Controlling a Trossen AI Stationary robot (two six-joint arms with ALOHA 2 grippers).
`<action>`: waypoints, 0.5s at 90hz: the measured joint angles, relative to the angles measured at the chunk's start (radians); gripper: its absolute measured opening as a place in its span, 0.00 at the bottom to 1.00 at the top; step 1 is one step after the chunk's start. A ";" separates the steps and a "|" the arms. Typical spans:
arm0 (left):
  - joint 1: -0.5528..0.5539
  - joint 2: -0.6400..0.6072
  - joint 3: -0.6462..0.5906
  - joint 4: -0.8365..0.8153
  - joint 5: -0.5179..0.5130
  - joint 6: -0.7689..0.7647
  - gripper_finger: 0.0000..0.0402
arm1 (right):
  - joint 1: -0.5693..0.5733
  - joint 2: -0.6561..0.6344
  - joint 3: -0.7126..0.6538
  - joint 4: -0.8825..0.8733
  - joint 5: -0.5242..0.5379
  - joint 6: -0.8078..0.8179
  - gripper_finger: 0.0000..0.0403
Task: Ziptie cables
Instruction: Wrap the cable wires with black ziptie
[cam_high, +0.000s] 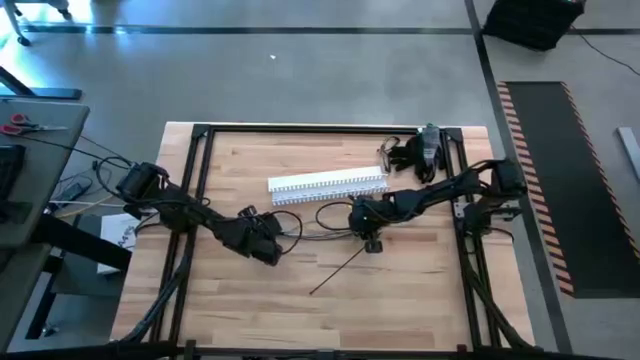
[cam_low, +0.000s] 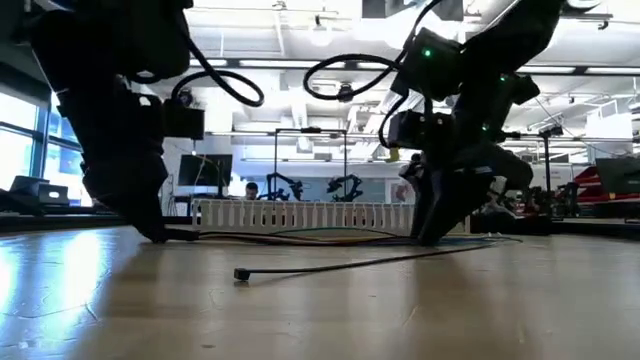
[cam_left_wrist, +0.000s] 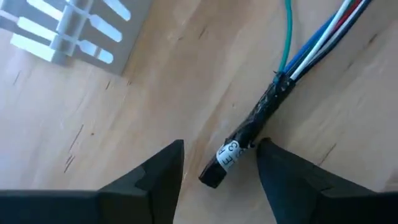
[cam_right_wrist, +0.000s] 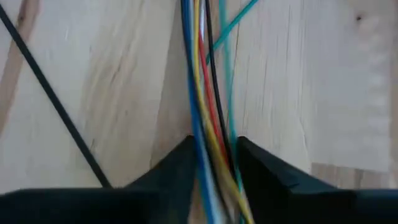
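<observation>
Step in hand: gathering the cables (cam_high: 320, 225) into one straight bundle so the black zip tie (cam_high: 338, 269) can go round them; this is my reading of the layout.
Left gripper (cam_high: 268, 247): near the table's middle, toward the left edge; its fingers stand apart around the taped end of the bundle (cam_left_wrist: 245, 137), one finger touching the tape, not clamped.
Right gripper (cam_high: 371, 238): near the table's middle, toward the right edge; its fingers sit close on either side of the wires (cam_right_wrist: 208, 99), pinching them together.
Cables: lying flat on the table between the two grippers, just in front of the white slotted channel (cam_high: 328, 184).
Doing it well: the left fingers would best close on the stiff taped section, not the loose strands; then a gentle pull apart should take out slack, without letting thin wires slip sideways out of the right pinch.
Zip tie: thin, stiff, black, with a small square head (cam_low: 241, 273); it rests on the bare table toward the front edge, apart from both grippers.
Wires: slim, glossy, flexible; blue, white, red, yellow, black and teal insulation.
Taped end: wrinkled black wrap with a small white printed label (cam_left_wrist: 227, 155).
Channel: rigid white plastic with comb-like fingers.
Table (cam_high: 420, 300): pale butcher-block wood, visible grain, matte.
</observation>
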 joint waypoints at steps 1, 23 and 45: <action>0.000 0.000 0.000 0.002 0.000 0.004 0.40 | 0.000 0.000 0.000 -0.001 0.000 0.000 0.14; -0.001 0.002 0.001 0.039 0.018 0.078 0.06 | 0.006 -0.039 0.028 -0.079 0.023 0.021 0.01; 0.002 0.008 0.068 0.038 -0.092 0.197 0.01 | 0.071 -0.155 0.172 -0.427 0.109 0.123 0.00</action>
